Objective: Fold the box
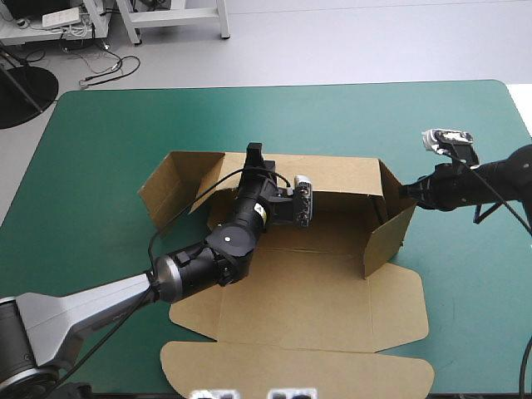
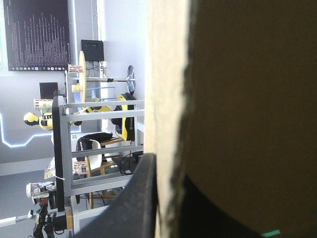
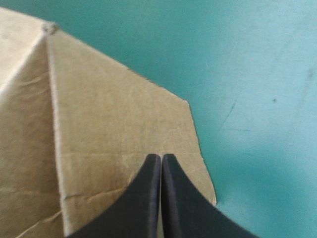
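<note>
Brown box centre of teal-green surface, back & R walls up, lid flat twd near edge. Left jaws clamp back wall's top edge; right jaws closed, tips at R-end flap.

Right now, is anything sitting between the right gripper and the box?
Nothing visible stands between them. The right gripper, shut, has its tip right at the outer face of the box, on its right end flap, with only bare teal-green cover beside it.
</note>
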Tool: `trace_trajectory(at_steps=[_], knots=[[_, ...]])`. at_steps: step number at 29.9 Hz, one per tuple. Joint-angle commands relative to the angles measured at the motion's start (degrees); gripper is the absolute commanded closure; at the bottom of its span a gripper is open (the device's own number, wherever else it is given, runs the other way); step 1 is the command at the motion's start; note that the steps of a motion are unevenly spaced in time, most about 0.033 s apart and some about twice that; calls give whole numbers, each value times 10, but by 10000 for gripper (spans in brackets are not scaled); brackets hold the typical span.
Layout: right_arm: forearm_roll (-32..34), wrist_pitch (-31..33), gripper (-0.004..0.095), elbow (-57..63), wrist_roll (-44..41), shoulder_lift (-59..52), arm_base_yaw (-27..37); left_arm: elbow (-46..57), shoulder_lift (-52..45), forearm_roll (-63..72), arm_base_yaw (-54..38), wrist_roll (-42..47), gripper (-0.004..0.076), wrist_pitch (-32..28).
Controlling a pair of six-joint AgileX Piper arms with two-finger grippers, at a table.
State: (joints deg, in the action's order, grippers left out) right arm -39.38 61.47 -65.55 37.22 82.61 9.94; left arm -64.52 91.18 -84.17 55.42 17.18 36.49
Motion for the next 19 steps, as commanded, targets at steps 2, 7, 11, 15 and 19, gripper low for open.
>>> trace_trajectory(at_steps=[2,7,11,15,19], knots=[[-101,-44,913,61,76,-80,1,-10,-21,13,5,8,734,14],[-174,-112,913,158,174,-120,1,-10,-21,13,5,8,734,13],[-262,-130,913,224,285,-141,1,-10,-21,13,5,8,734,13],[-306,-120,904,250,385,-159,1,-10,-20,13,5,8,734,12],[-290,-111,789,250,402,-174,1,-7,-12,13,5,8,734,12]])
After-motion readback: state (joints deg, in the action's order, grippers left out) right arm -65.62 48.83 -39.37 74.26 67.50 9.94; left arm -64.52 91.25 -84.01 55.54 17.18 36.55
